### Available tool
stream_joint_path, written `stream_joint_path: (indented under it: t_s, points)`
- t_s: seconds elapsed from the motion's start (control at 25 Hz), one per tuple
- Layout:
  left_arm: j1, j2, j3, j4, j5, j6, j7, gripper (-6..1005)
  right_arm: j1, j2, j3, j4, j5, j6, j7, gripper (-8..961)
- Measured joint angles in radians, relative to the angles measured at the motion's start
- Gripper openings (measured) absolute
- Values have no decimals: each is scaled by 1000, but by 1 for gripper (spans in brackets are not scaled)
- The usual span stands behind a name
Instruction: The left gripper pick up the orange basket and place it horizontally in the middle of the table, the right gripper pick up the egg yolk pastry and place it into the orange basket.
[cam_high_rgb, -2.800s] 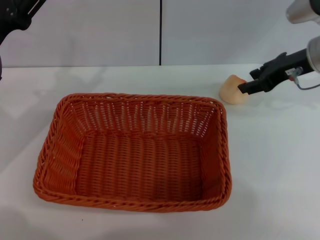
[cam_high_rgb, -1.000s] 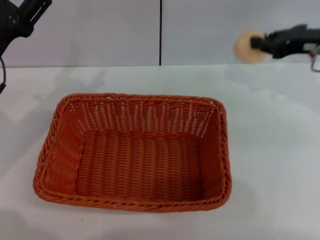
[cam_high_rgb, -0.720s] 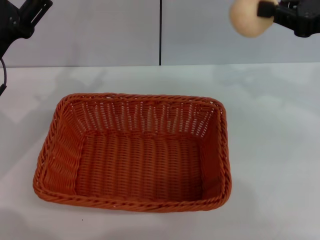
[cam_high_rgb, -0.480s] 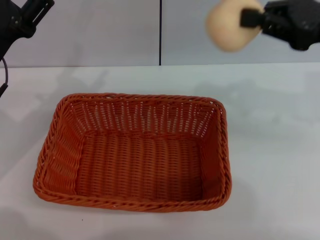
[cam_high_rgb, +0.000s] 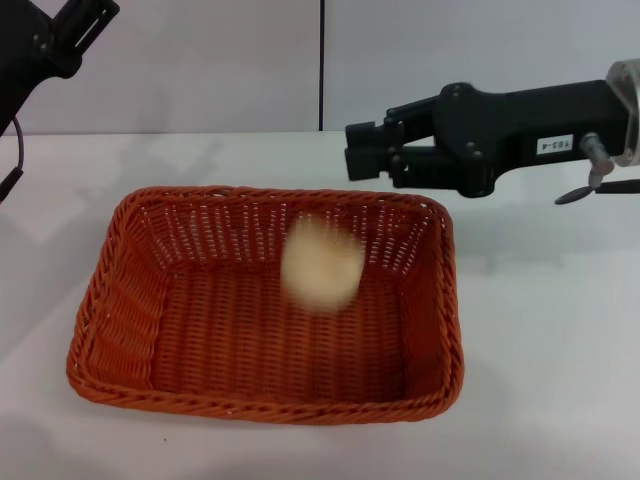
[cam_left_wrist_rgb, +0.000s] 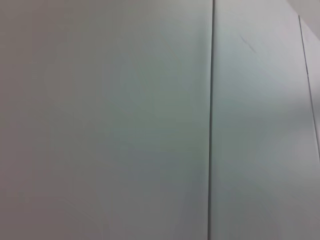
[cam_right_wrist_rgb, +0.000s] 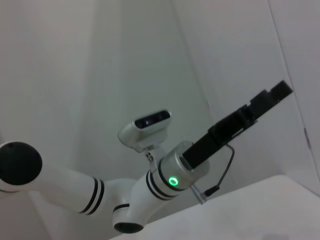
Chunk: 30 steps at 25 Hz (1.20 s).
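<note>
A plain white worktop (cam_high_rgb: 540, 330) fills the lower part of the head view, backed by a grey panelled wall (cam_high_rgb: 200, 60) with one dark vertical seam behind the middle. The left wrist view shows only that wall and its seams.

The orange basket (cam_high_rgb: 110, 300) sits flat on the worktop, slightly left of centre, its long side running across the view and its open top facing up. Bare white surface lies all around it: a broad stretch to the right, a narrower strip to the left, a band between its far rim and the wall, and a thin margin along its near rim.

The pastry (cam_high_rgb: 321, 262) appears as a pale cream blurred ball over the inside of the basket, right of its middle. It touches no gripper; whether it is already resting on the woven floor cannot be told.

The right gripper (cam_high_rgb: 365, 150) reaches in from the right, held level above the basket's far right corner, its black fingers pointing left. They hold nothing and stand slightly apart, well clear of the pastry below.

The left gripper (cam_high_rgb: 85, 22) is raised at the upper left corner, above and behind the basket's far left corner and well apart from it. In the right wrist view it (cam_right_wrist_rgb: 272, 97) shows far off against the wall. Whether its fingers are apart or together cannot be told.
</note>
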Motion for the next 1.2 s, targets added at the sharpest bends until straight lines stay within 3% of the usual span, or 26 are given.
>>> stream_joint_path:
  t_s: [0.24, 0.44, 0.56, 0.72, 0.96, 1.2]
  points:
    - [2, 1, 10, -17, -2, 2, 21, 783, -21, 2, 21, -7, 8, 4, -9, 324]
    - [1, 1, 10, -20, -2, 3, 25, 783, -67, 7, 124, -9, 31, -3, -87, 430]
    - [1, 2, 11, -20, -4, 3, 26, 783, -148, 9, 198, 25, 170, -4, -270, 501]
    - [3, 1, 10, -23, -5, 4, 26, 783, -218, 11, 220, 89, 333, 6, -471, 617]
    - [8, 0, 0, -25, -9, 8, 26, 783, -268, 14, 334, 364, 644, 33, -839, 617]
    - [16, 4, -16, -24, -48, 10, 34, 783, -276, 14, 390, 489, 820, 35, -1030, 617]
